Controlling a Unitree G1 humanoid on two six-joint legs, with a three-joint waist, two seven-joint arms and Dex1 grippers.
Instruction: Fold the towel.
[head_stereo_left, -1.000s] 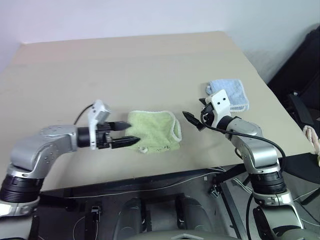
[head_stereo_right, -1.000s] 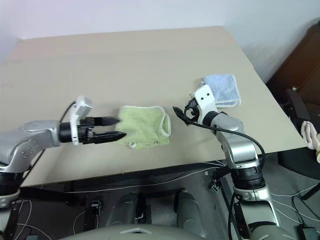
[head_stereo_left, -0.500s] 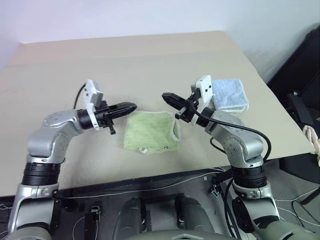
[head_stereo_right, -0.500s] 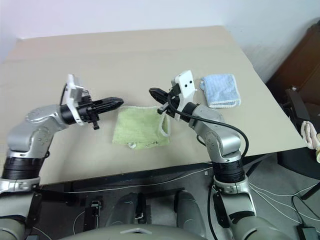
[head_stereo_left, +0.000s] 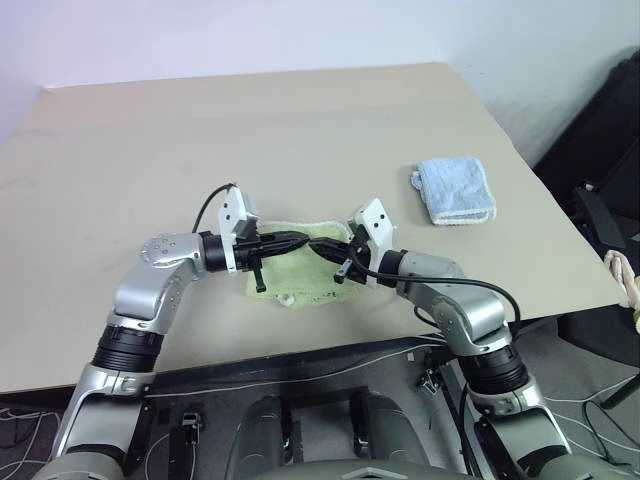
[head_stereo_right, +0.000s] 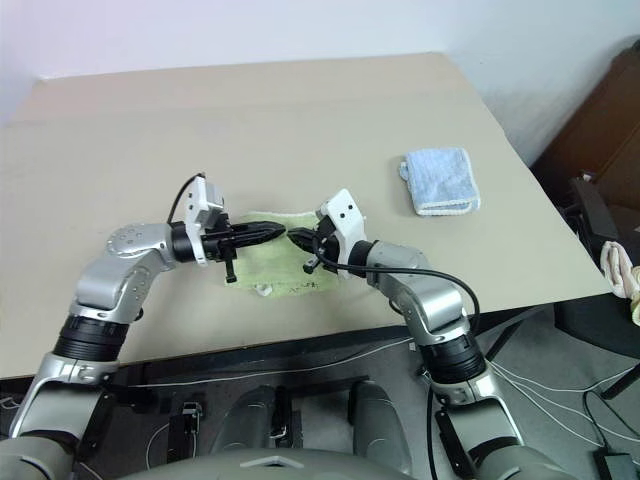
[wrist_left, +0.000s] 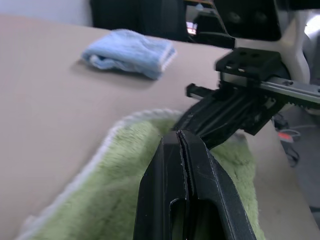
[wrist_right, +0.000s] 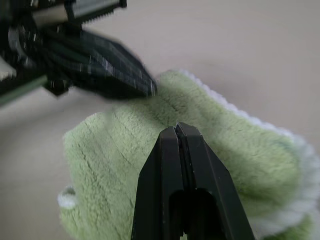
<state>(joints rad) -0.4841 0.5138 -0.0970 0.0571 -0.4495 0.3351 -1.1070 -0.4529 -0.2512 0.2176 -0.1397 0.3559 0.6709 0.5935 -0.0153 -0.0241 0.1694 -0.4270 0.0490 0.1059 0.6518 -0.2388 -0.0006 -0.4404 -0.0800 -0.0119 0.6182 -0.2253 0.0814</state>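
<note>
The green towel (head_stereo_left: 300, 272) lies folded near the front edge of the table (head_stereo_left: 250, 130), its white edging seen along the far side and a small white loop (head_stereo_left: 285, 299) at its near edge. Above it the left gripper (head_stereo_left: 300, 239) and the right gripper (head_stereo_left: 322, 245) are held almost tip to tip, both pinched shut with nothing between the fingers. Much of the towel's middle is covered by the two arms. A smaller blue towel (head_stereo_left: 455, 190) lies well apart, towards the table's right edge.
</note>
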